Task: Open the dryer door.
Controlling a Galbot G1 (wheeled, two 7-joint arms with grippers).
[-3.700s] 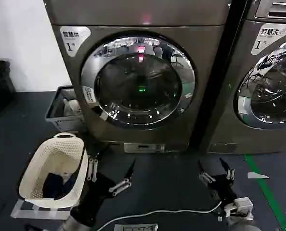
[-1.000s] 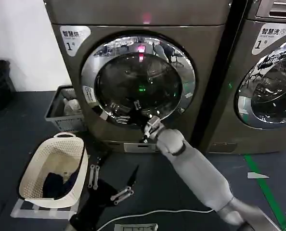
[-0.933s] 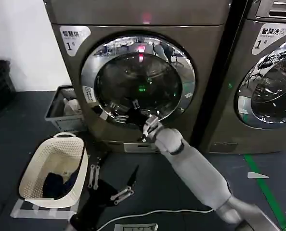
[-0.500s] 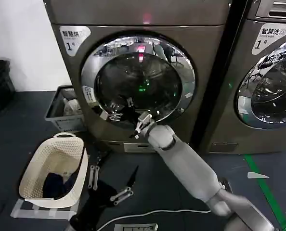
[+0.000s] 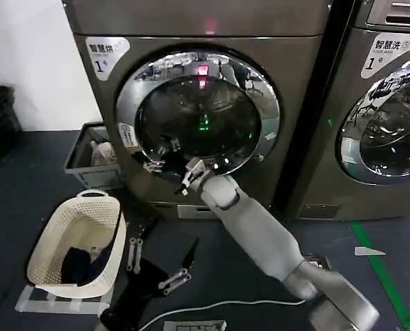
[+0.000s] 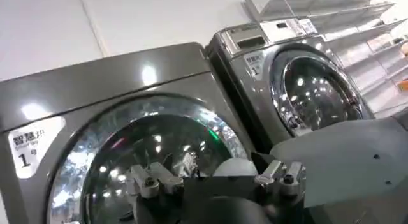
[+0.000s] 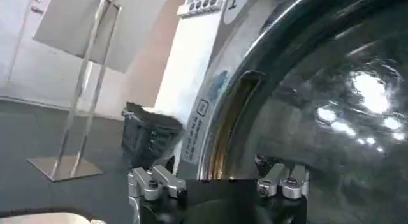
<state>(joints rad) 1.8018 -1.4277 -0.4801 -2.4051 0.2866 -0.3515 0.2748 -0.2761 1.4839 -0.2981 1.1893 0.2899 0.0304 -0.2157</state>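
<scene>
Dark flooring fronts the dryer (image 5: pixel 191 103), where the right claw (image 5: pixel 179 167), fingers spread, has slid left along the still-closed dryer door (image 5: pixel 198 114).

**Count of items in view**

Front-loading machines: 2 — the dryer (image 5: pixel 191 27) and a second machine (image 5: pixel 388 117) at its right. Round chrome-ringed doors: 2 — the dryer door (image 5: pixel 198 114) and the other machine's door (image 5: pixel 384 131). White "1" corner stickers: 2 — one (image 5: pixel 106 55) on the dryer, one (image 5: pixel 389 54) on the second machine. Red lights: 1 (image 5: pixel 209 27). End effectors: 2 — the right end effector (image 5: pixel 176 163) at the door's lower left rim, the left end effector (image 5: pixel 158 260) low over the floor. Cream laundry baskets: 1 (image 5: pixel 50 238). Grey crates: 1 (image 5: pixel 81 155). White cables on the floor: 1 (image 5: pixel 226 303).
</scene>
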